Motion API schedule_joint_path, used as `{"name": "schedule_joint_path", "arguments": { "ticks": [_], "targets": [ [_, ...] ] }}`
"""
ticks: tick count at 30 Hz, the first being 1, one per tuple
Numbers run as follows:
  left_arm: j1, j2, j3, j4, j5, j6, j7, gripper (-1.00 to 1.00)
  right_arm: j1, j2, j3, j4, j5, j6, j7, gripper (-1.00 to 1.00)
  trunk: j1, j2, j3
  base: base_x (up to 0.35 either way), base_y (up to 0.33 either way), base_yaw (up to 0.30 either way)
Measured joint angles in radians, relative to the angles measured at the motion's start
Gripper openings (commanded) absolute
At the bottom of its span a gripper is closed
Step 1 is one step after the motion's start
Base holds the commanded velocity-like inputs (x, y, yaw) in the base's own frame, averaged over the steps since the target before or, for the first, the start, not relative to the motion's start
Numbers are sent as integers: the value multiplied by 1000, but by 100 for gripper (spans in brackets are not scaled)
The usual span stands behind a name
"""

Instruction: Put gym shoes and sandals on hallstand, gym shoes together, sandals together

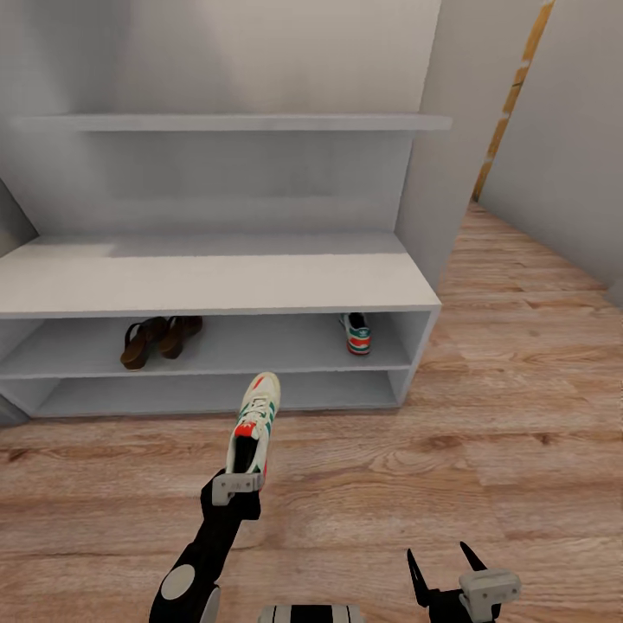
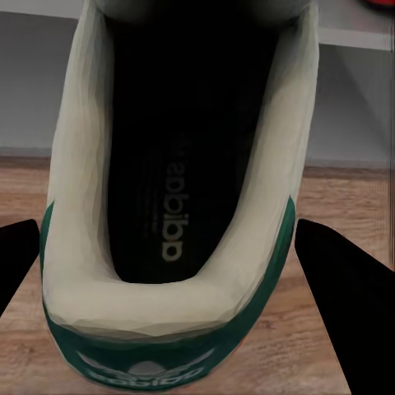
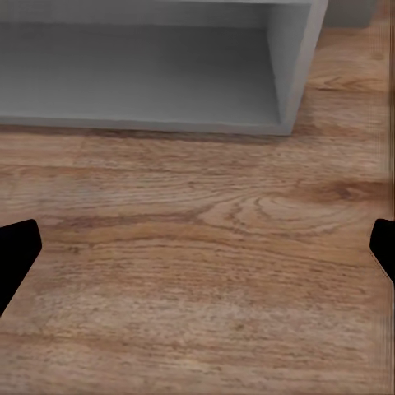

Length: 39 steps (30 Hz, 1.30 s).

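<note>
White lace-up gym shoe with green stripes and a red-orange tongue label held at the heel by the left gripper, toe pointing toward the hallstand, above the light brown wood-plank corridor floor. In the left wrist view, heel of the held shoe lodged between the two black jaws, one on either side, closed onto it. Second matching white gym shoe resting on the upper shoe tier of the wide white-grey hallstand, near its right end. Pair of dark brown leather sandals on the same tier, side by side toward the left, well apart from that shoe. Right gripper low at the right, jaws spread wide with nothing between them, over bare planks near the rack's bottom corner.
</note>
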Motion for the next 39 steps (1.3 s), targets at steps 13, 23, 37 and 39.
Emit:
{"name": "schedule_joint_path", "arguments": {
  "ticks": [13, 23, 37, 39],
  "targets": [
    [0, 0, 0, 0, -1, -3, 0, -100, 0, 0, 1, -1, 0, -2, 1, 100, 0, 0, 0, 0, -88, 1],
    [-1, 0, 0, 0, -1, -4, 0, -100, -1, 2, -3, -3, -1, 1, -3, 100, 0, 0, 0, 0, -160, 0],
    [-1, 0, 0, 0, -2, -4, -1, -100, -4, 3, -8, 5, -1, -5, -4, 100, 0, 0, 0, 0, -44, 0],
    [-1, 0, 0, 0, -2, -4, -1, -100, -6, 2, -9, 6, 0, -5, -4, 100, 0, 0, 0, 0, -10, 0]
  ]
}}
